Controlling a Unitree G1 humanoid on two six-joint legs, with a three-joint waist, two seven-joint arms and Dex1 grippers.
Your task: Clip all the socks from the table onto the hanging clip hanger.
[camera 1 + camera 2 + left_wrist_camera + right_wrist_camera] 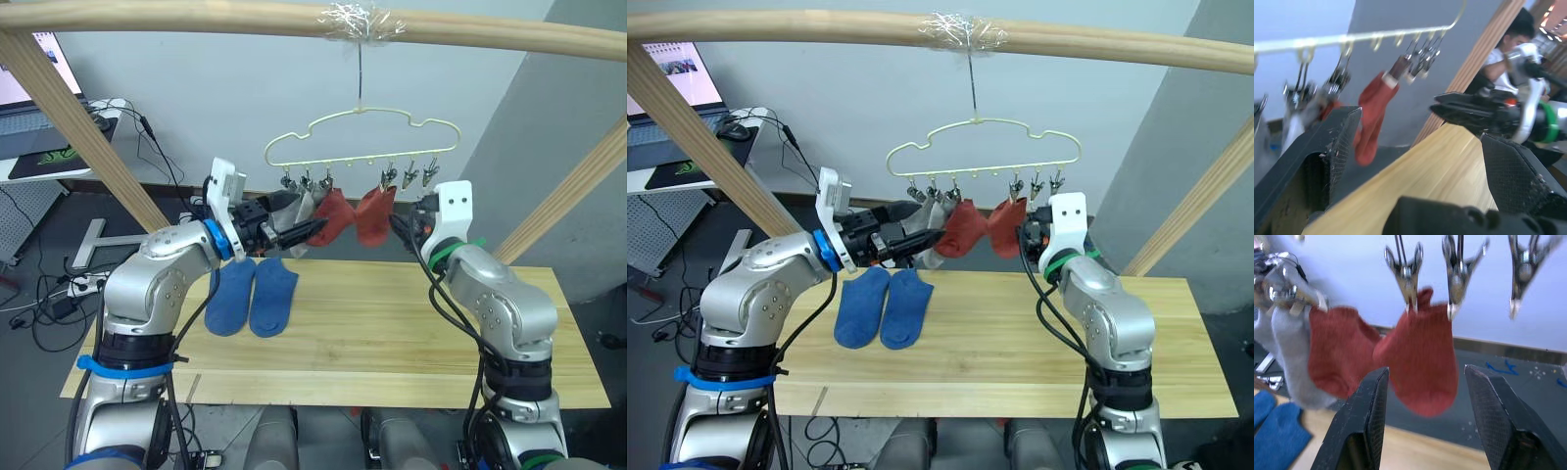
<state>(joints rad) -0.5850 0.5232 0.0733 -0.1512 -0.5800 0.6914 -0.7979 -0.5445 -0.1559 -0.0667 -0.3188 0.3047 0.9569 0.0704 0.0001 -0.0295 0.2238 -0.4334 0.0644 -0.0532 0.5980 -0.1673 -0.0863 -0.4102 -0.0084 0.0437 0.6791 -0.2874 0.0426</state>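
The light wood surface [392,333] carries two blue socks [251,296] lying side by side toward its left. Above its far edge, the left claw [315,229] and right claw [1425,421] both gape open, holding nothing. Between them hang two rust-red socks [1422,367] and two grey socks [294,211], clipped to the clip hanger [362,137] under a wooden beam [196,18]. Beyond stands a grey wall; far left, a desk with a laptop [29,98].

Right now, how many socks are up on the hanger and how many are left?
Four look hung: two grey socks and two red socks on the hanger. Neither gripper holds anything; left fingers and right fingers are open. Two blue socks remain on the table.
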